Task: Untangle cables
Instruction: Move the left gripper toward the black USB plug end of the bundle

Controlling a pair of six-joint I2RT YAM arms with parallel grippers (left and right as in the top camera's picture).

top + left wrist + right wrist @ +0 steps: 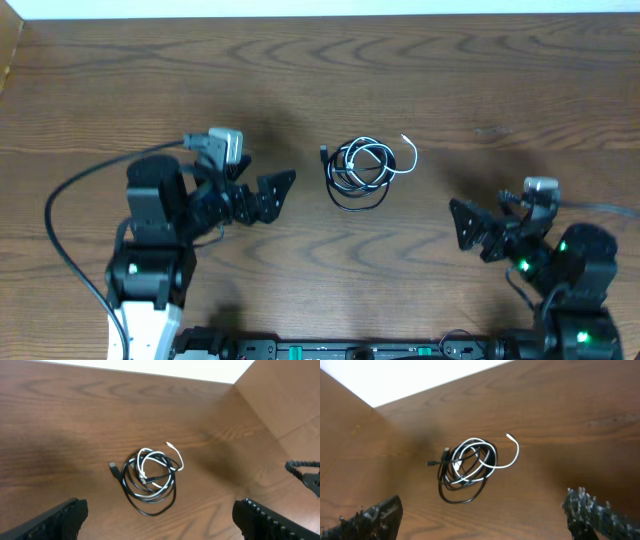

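Note:
The cables [360, 172] lie in one tangled coil on the middle of the wooden table [320, 80]: black loops wound together with a white cord whose free end curls out to the right. The coil shows in the left wrist view as cables [150, 480] and in the right wrist view as cables [467, 467]. My left gripper [268, 192] stands open to the left of the coil, nothing between its fingers. My right gripper [472, 225] is open too, lower right of the coil and apart from it.
A thick black arm wire [70, 230] arcs over the table at the far left. The table's far edge [320, 12] meets a white surface. The right gripper's tip [305, 471] shows at the right edge of the left wrist view.

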